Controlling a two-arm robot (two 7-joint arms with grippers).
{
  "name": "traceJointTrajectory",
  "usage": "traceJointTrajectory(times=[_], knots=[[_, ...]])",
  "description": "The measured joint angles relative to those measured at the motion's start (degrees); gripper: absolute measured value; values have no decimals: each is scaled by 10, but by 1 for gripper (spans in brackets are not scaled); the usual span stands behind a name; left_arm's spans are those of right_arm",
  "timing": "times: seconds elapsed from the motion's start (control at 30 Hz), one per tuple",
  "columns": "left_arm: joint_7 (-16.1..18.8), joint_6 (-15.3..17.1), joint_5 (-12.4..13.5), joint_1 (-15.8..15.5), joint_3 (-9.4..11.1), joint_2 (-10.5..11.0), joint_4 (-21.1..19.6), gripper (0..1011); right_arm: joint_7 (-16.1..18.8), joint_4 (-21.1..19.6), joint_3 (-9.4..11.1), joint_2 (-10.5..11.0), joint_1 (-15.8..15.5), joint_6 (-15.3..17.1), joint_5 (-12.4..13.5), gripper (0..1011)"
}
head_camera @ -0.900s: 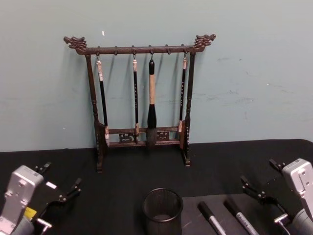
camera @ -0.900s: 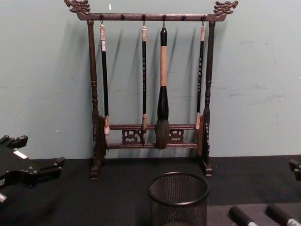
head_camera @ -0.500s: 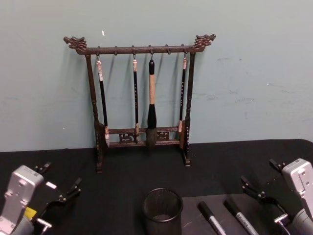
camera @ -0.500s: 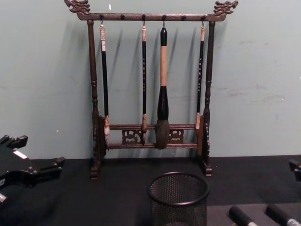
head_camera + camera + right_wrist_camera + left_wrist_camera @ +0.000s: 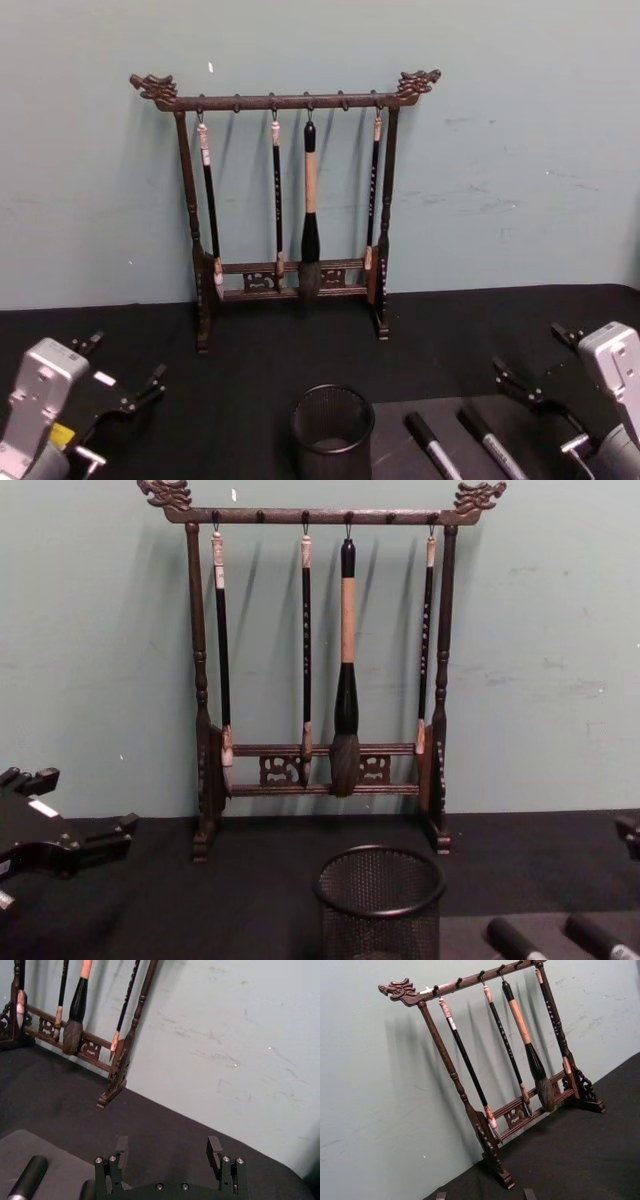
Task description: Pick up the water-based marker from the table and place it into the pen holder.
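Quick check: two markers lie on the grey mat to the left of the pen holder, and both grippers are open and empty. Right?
Not quite. The head view shows the left marker and the right marker on the grey mat to the right of the pen holder, not its left. The left gripper and right gripper are indeed open and empty.

Next to nothing has changed for you.
Set the head view against a second ago and you get, at most, a hair's drift in the left gripper point(image 5: 127, 356) and the right gripper point(image 5: 526, 349) (too slight to call a real move). Neither has come any nearer the markers point(image 5: 432, 445) or the pen holder point(image 5: 330, 445), and the spread of their fingers reads the same to you.
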Motion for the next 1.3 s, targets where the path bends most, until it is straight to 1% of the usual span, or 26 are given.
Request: traceJointTrajectory(times=[0.13,0.17,0.23,0.27,0.4,0.43,0.6,0.63,0.7,0.8,1.17,1.27,1.3], knots=[[0,0,0,0,0,0,0,1001,4,0,7,-4,1,0,0,1002],[0,0,0,0,0,0,0,1001,10,-2,14,-5,-1,0,5,1002],[0,0,0,0,0,0,0,1001,15,-5,18,-6,-3,1,11,1002],[0,0,0,0,0,0,0,1001,22,-10,24,-7,-7,6,18,1002],[0,0,0,0,0,0,0,1001,31,-18,30,-8,-11,17,28,1002],[0,0,0,0,0,0,0,1001,39,-28,34,-8,-17,28,36,1002],[0,0,0,0,0,0,0,1001,49,-47,42,-8,-29,62,50,1002],[0,0,0,0,0,0,0,1001,49,-53,44,-8,-33,74,52,1002],[0,0,0,0,0,0,0,1001,50,-55,44,-8,-35,79,53,1002],[0,0,0,0,0,0,0,1001,53,-65,46,-12,-43,107,53,1002],[0,0,0,0,0,0,0,1001,66,-70,48,-22,-51,140,50,1002],[0,0,0,0,0,0,0,1001,70,-69,50,-28,-51,158,50,1002],[0,0,0,0,0,0,0,1001,70,-69,50,-28,-51,158,50,1002]])
